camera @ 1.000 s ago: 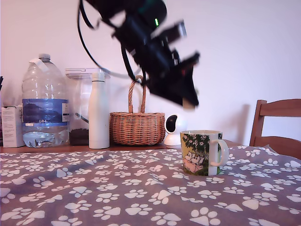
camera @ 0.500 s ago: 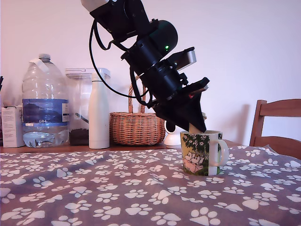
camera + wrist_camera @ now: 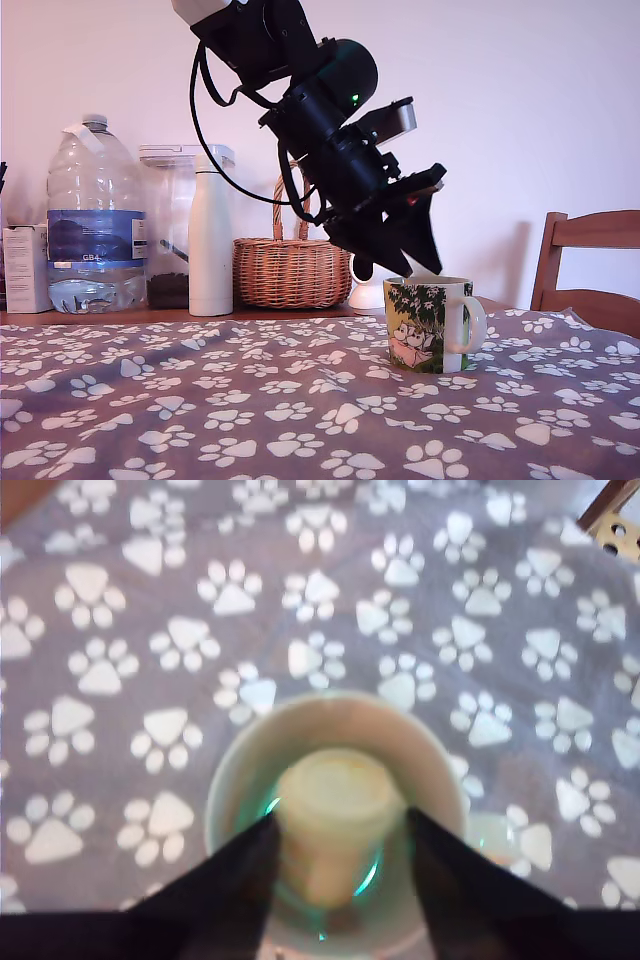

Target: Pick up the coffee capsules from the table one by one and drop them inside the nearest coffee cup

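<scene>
The white coffee cup (image 3: 425, 325) with its green leafy print stands on the paw-print table (image 3: 200, 400) at the exterior view's right. My gripper (image 3: 412, 268) hangs just above its rim, black fingers (image 3: 432, 255) spread apart. The wrist view looks straight down into the cup (image 3: 235, 770): a cream-beige coffee capsule (image 3: 338, 800) sits within the cup's opening, between the two parted fingers (image 3: 245, 865) of the gripper (image 3: 340, 825). From the exterior view the capsule is hidden. No other capsule shows on the cloth (image 3: 120, 630).
Along the back stand a large water bottle (image 3: 95, 215), a clear container (image 3: 170, 225), a tall white bottle (image 3: 210, 235), a wicker basket (image 3: 292, 265) and a round white camera (image 3: 367, 275). A wooden chair (image 3: 590, 260) is at the exterior view's right.
The arm came down a little way to the cup's rim carrying the capsule. In the last half second the fingers parted and the capsule left their tips.
</scene>
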### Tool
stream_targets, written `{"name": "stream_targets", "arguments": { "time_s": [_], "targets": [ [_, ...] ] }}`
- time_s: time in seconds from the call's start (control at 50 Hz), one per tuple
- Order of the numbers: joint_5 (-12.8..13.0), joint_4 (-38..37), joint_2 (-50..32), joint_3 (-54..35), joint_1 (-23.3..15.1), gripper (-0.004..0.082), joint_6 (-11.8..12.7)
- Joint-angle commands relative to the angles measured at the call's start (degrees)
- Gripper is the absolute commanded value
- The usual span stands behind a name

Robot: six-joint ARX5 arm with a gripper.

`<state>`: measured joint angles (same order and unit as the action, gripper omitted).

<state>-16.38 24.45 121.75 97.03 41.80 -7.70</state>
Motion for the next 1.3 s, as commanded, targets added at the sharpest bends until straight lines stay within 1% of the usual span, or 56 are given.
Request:
{"name": "stream_targets", "arguments": {
  "time_s": [0.0,0.26,0.36,0.4,0.46,0.5,0.52,0.58,0.62,0.66,1.08,1.2,1.28],
  "targets": [
    [0.0,-0.7,1.4,1.1,0.8,0.0538,0.3],
    [-0.1,-0.4,1.3,1.3,1.3,0.0527,0.2],
    [-0.1,-0.2,1.2,1.8,1.3,0.0460,-0.2],
    [-0.1,0.1,1.1,2.1,1.3,0.0417,-0.2],
    [-0.2,0.5,1.1,2.7,1.3,0.0320,-0.3],
    [-0.7,0.8,1.0,3.1,1.3,0.0242,-0.3],
    [-1.1,0.9,0.9,3.2,1.3,0.0183,-0.3],
    [-1.2,0.9,0.7,3.2,1.3,0.0037,-0.5],
    [-1.2,1.0,0.3,3.2,1.4,-0.0029,-1.2],
    [-1.2,1.1,0.0,3.2,1.4,-0.0020,-1.6],
    [-1.2,1.6,-5.9,3.1,1.0,-0.0020,-1.8],
    [-1.2,1.5,-8.3,2.9,1.0,-0.0020,-3.0],
    [-1.2,1.2,-10.3,2.0,1.0,-0.0020,-3.3]
  ]
}}
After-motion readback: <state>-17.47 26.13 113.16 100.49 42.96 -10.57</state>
